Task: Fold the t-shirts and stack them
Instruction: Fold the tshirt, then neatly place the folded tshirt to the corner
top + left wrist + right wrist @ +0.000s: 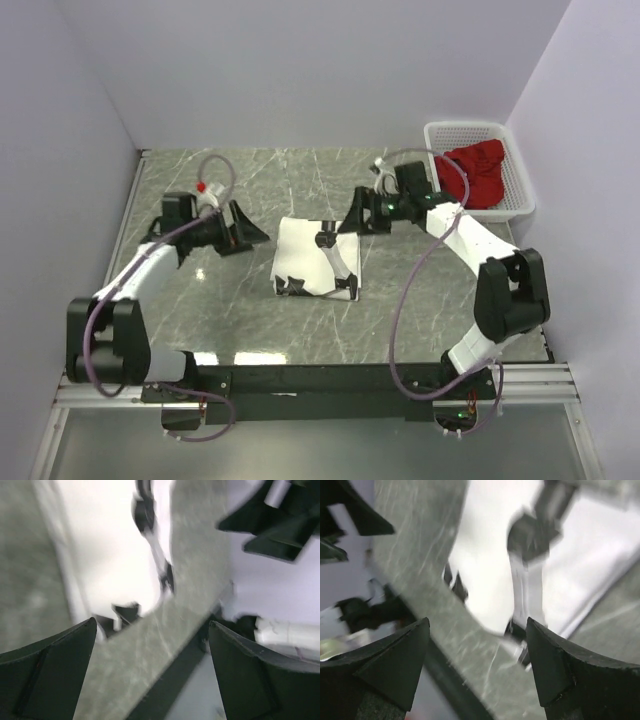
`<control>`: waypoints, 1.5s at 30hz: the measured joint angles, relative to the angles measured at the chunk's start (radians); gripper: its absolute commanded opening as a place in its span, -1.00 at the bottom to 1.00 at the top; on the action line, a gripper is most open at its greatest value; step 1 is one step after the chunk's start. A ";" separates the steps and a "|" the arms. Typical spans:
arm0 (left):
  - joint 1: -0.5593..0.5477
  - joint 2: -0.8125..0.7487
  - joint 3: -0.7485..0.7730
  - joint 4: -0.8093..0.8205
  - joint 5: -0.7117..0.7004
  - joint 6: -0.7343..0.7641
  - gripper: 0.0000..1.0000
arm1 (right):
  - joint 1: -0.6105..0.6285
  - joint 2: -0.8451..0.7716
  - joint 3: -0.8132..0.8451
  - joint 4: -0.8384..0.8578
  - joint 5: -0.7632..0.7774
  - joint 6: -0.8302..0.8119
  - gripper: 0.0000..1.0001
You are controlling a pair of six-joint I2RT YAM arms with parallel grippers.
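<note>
Black and wedge-shaped, the left jaws stand wide apart with nothing between them. In the left wrist view tabletop, the edge of the white cloth and the dark table edge show in the gap. The right jaws are spread in the same way and hold nothing, and the right wrist view shows tabletop and the edge of white cloth between them. Both wrist views are blurred.

From above, the left jaws point toward the white t-shirt (318,258) from its left side and sit apart from it, with a strip of grey-green marbled tabletop between. The right jaws sit at the shirt's far right corner, just beside it. They do not touch the cloth.

That white t-shirt lies flat at the middle of the tabletop, folded into a rough rectangle, with a black print (323,240) on its upper face. The same cloth fills the upper part of the left wrist view (110,555) and the middle of the right wrist view (485,570).

Well apart from it, the red t-shirt (478,172) lies crumpled and unfolded inside the white slotted basket (518,180), which stands at the far right corner of the tabletop.

Further out, the left arm (140,272) reaches in from the near left and the right arm (465,235) bends in from the near right. Pale cables loop along both.
</note>
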State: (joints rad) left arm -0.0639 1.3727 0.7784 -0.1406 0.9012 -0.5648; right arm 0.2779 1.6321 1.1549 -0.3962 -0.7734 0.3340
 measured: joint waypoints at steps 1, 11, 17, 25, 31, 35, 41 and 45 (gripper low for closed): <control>0.030 -0.032 0.040 -0.053 -0.042 0.035 0.99 | 0.030 -0.016 0.046 -0.006 0.075 -0.023 0.69; 0.257 -0.201 0.251 -0.370 -0.288 0.284 0.99 | 0.418 0.159 0.404 -0.098 0.530 -0.152 0.71; 0.280 -0.290 0.272 -0.484 -0.330 0.363 0.99 | 0.403 0.363 0.483 -0.199 0.626 -0.219 0.61; 0.281 -0.323 0.299 -0.547 -0.364 0.421 0.99 | 0.391 0.510 0.515 -0.293 0.655 -0.281 0.56; 0.282 -0.323 0.321 -0.586 -0.380 0.457 0.99 | 0.381 0.445 0.390 -0.249 0.670 -0.378 0.57; 0.283 -0.323 0.346 -0.582 -0.381 0.479 0.99 | 0.317 0.295 0.171 -0.245 0.664 -0.464 0.56; 0.283 -0.314 0.352 -0.562 -0.367 0.494 0.99 | 0.066 0.065 -0.128 -0.251 0.680 -0.645 0.59; 0.283 -0.279 0.363 -0.539 -0.338 0.493 0.99 | -0.119 -0.026 -0.232 -0.268 0.690 -0.778 0.59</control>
State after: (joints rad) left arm 0.2195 1.0939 1.1412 -0.6796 0.5629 -0.0715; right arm 0.1593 1.6058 0.9230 -0.6640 -0.0834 -0.4442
